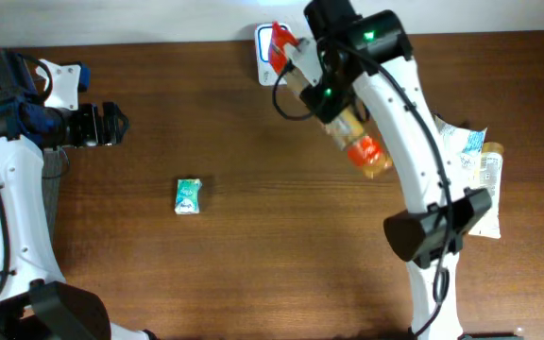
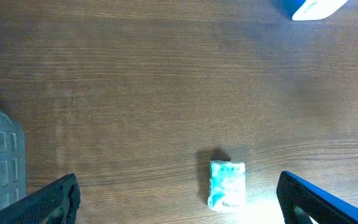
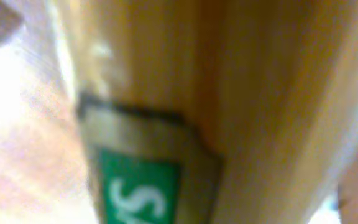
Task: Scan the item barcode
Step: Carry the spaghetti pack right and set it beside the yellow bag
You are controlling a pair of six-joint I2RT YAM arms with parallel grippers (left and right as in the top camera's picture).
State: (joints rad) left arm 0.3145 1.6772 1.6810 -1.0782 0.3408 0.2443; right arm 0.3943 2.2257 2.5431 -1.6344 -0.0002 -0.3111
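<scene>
1. The package [image 1: 366, 151] is up off the tabletop [image 1: 253, 246] just right of centre, tilted, with one end towards the scanner [image 1: 268, 45].
2. It looks like clear plastic with dry, tan-yellow food inside and orange-red ends, so I'd judge it moderately heavy, stiff, smooth and inclined to slip or turn.
3. The best hold is probably across the straight body, leaving the printed label clear; the right wrist view shows only a blurred green label [image 3: 138, 186].
4. The right gripper [image 1: 340, 115] has its jaws narrowed on the package's body.
5. The left gripper [image 1: 111, 125] hovers at the left edge, jaws wide and empty.
6. A small teal packet [image 1: 188, 195] lies mid-table, and white pouches [image 1: 470, 156] lie at the right.
</scene>
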